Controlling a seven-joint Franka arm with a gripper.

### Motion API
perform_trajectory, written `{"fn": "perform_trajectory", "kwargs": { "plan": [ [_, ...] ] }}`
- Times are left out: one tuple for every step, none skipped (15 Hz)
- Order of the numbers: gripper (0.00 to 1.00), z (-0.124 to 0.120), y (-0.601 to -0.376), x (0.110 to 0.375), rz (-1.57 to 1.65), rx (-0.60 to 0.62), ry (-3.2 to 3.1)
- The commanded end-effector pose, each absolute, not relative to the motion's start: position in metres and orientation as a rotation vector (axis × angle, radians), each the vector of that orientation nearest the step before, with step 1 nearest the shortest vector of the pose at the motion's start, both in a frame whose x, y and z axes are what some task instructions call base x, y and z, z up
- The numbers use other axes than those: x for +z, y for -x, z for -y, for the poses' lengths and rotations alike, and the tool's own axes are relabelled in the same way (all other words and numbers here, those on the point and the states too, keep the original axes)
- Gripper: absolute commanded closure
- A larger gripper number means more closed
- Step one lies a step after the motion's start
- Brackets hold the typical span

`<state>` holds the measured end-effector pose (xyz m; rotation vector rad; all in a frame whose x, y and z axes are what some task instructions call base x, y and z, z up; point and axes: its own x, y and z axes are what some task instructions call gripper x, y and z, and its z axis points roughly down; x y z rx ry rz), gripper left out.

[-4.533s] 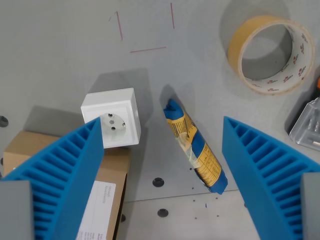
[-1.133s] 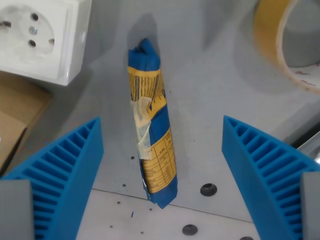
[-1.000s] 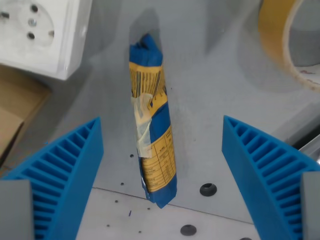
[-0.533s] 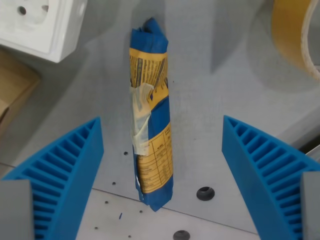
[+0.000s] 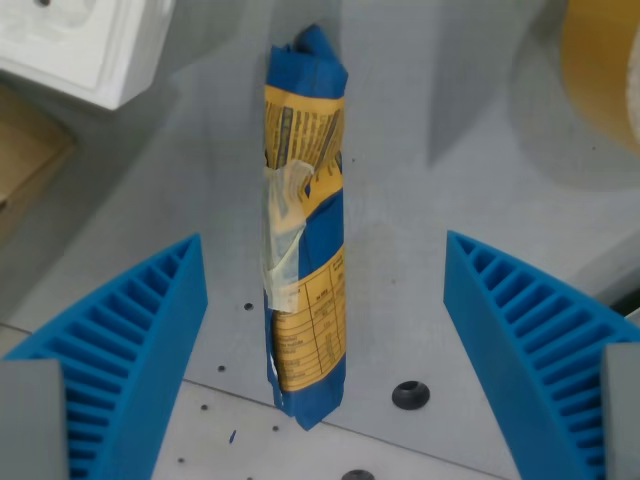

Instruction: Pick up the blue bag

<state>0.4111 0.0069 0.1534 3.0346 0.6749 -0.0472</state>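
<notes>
Blue bag (image 5: 305,250): a rolled packet with yellow printed labels and a strip of clear tape, lying flat on the grey table (image 5: 420,230). The gripper (image 5: 325,290) is spread wide, holding nothing, its ribbed blue fingers (image 5: 120,340) set one on each side so that closing would bear on the roll's long sides. The bag runs lengthwise between them, closer to the finger at the wrist view's left, touching neither. Farther out: a white socket (image 5: 85,45) at upper left, a tape roll (image 5: 605,70) at upper right.

White socket box (image 5: 85,45) and what looks like tape roll (image 5: 605,70) cropped by frame edges.
</notes>
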Motion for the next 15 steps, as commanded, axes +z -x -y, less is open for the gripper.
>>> {"fn": "perform_trajectory", "kwargs": {
  "plan": [
    [0.0, 0.0, -0.407, 0.15, -0.733, 0.113, -2.977],
    [0.0, 0.0, -0.407, 0.152, -0.731, 0.109, -2.979],
    [0.0, 0.0, -0.407, 0.153, -0.728, 0.105, -2.981],
    [0.0, 0.0, -0.407, 0.155, -0.725, 0.1, -2.982],
    [0.0, 0.0, -0.407, 0.156, -0.72, 0.096, -2.984],
    [0.0, -0.005, -0.407, 0.151, -0.716, 0.093, -2.986],
    [0.0, -0.007, -0.409, 0.146, -0.714, 0.094, -2.986],
    [0.0, -0.007, -0.41, 0.141, -0.711, 0.094, -2.987],
    [0.0, -0.007, -0.411, 0.136, -0.708, 0.095, -2.986],
    [0.0, -0.007, -0.413, 0.131, -0.706, 0.099, -2.985],
    [0.0, -0.007, -0.412, 0.126, -0.703, 0.096, -2.984],
    [1.0, -0.007, -0.414, 0.121, -0.701, 0.1, -2.981],
    [1.0, -0.007, -0.414, 0.121, -0.701, 0.1, -2.981],
    [1.0, -0.007, -0.414, 0.121, -0.701, 0.1, -2.981],
    [1.0, -0.007, -0.414, 0.121, -0.701, 0.1, -2.981]
  ]
}}
